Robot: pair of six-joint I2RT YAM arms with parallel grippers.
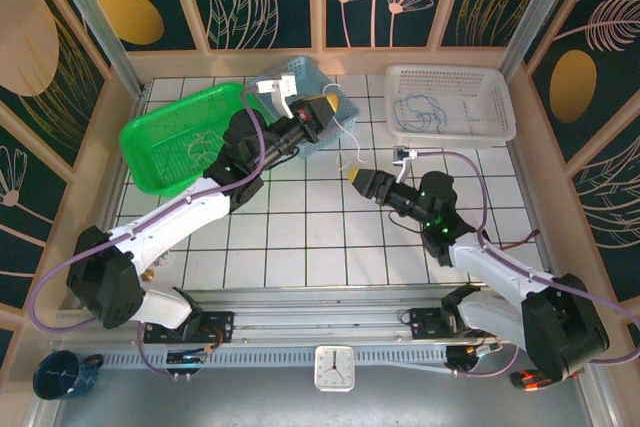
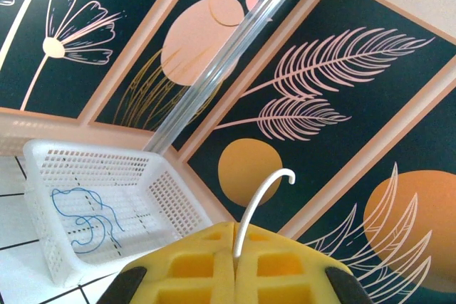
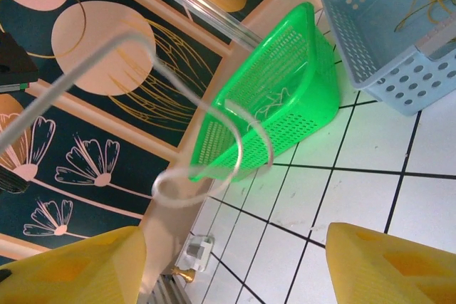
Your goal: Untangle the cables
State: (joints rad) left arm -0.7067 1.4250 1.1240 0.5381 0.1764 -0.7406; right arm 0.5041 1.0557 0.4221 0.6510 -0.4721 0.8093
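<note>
Cable [image 2: 251, 208], pale white, was pinched in the clenched left gripper [image 2: 234, 260]; right gripper [image 3: 235, 261] stood released, jaws wide apart, above the tiled tabletop [image 3: 360, 201]

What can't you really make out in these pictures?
Top view: the left arm covers much of the blue basket and its contents.
Right wrist view: the pale cable is blurred, running off the left edge.
Top view: thin cables in the green basket are too fine to count.
</note>
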